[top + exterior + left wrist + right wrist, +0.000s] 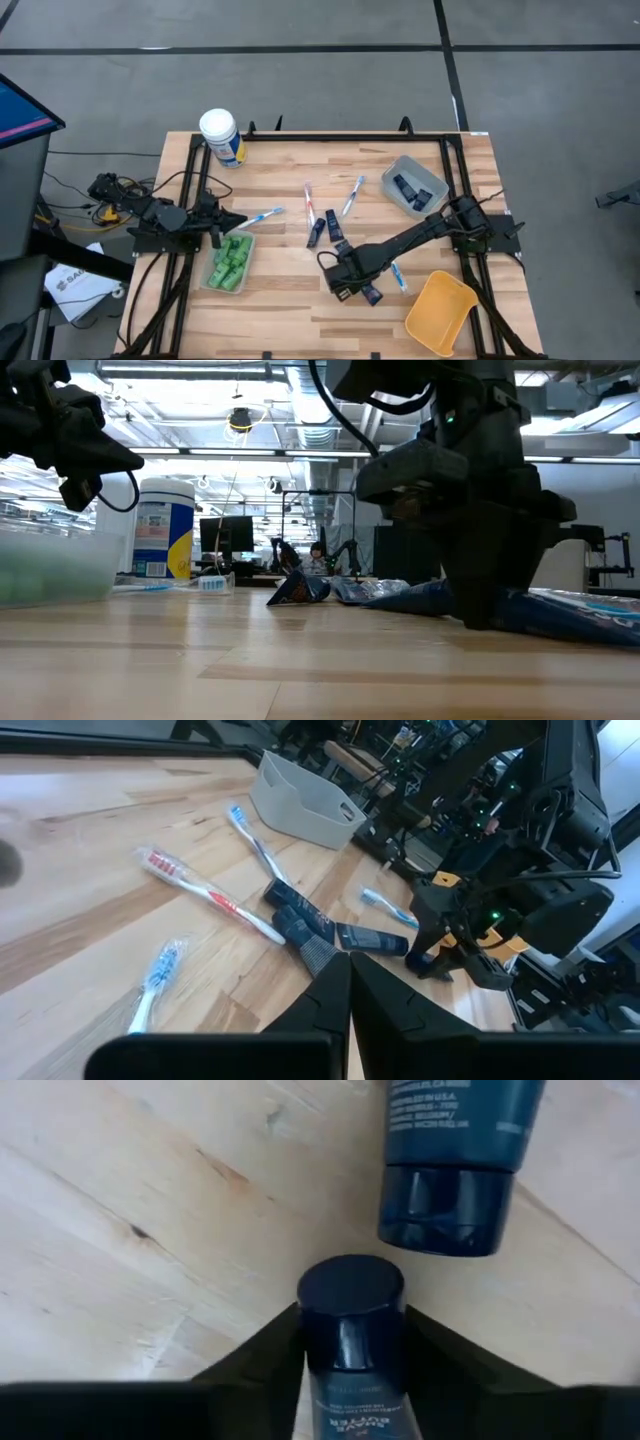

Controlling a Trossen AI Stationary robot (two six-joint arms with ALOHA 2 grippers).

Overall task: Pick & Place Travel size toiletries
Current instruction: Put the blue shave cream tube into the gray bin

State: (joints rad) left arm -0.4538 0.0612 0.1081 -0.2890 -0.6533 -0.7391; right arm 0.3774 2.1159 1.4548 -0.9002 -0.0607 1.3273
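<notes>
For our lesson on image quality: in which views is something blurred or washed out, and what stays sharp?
Low view: the green-filled bin nearest the camera is blurred, and the ceiling lights glare white. Left wrist view: the near tabletop smears. Right wrist view: the navy tube between the right tool fingers stays fairly sharp.

The tube [352,1342] between the dark fingers [256,1362] is navy with pale lettering. The table [300,180] is light striped wood; green bottles [232,258] fill one tray, far from a yellow bin [441,312].
</notes>
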